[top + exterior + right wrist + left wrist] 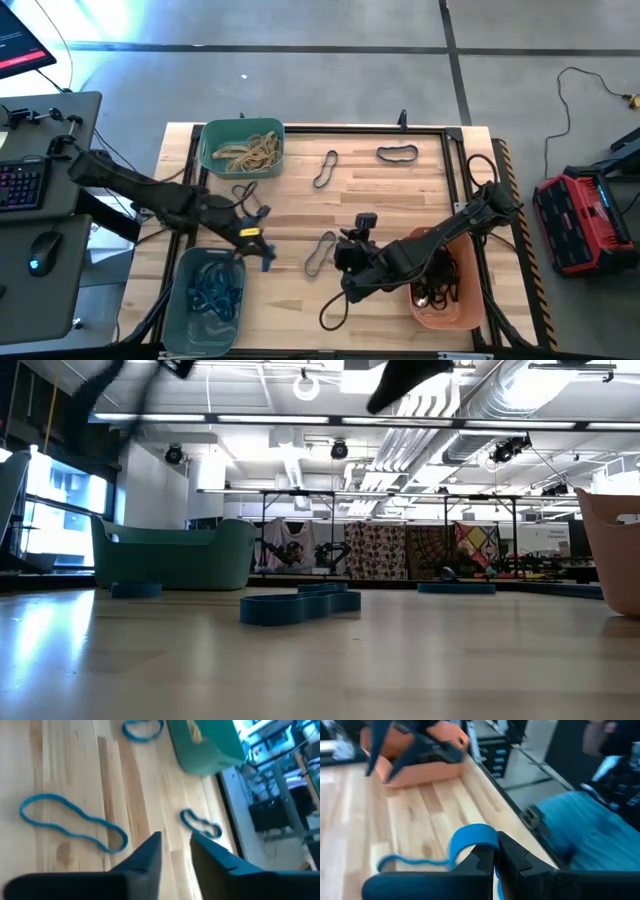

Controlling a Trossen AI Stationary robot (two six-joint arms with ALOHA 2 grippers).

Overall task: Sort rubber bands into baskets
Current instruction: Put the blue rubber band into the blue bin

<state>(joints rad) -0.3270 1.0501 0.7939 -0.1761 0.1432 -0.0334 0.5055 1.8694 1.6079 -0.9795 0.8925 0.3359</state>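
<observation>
My left gripper [263, 250] is shut on a blue rubber band [470, 837], above the table by the far right corner of the grey-blue basket [185, 318], which holds several blue bands. The teal-green basket [212, 160] at the far left holds tan bands. The orange basket [450, 312] at the near right holds dark bands. My right gripper [175, 842] is narrowly open and empty, above the table's middle next to a dark band [320, 252]. Two more dark bands [326, 168] [397, 153] lie flat on the far part of the table. My left gripper pinches the blue band between its two fingers; a strip of it [496, 870] shows in the slit between them. A wide loop of the band [472, 834] curls out past the fingertips, and a thinner part [395, 862] trails off to one side.
A dark cable loop [335, 310] of my right arm hangs near the front edge, left of the orange basket. A raised black frame [455, 140] runs along the table's far and right sides. A desk with a keyboard and a mouse [40, 250] stands left of the table.
</observation>
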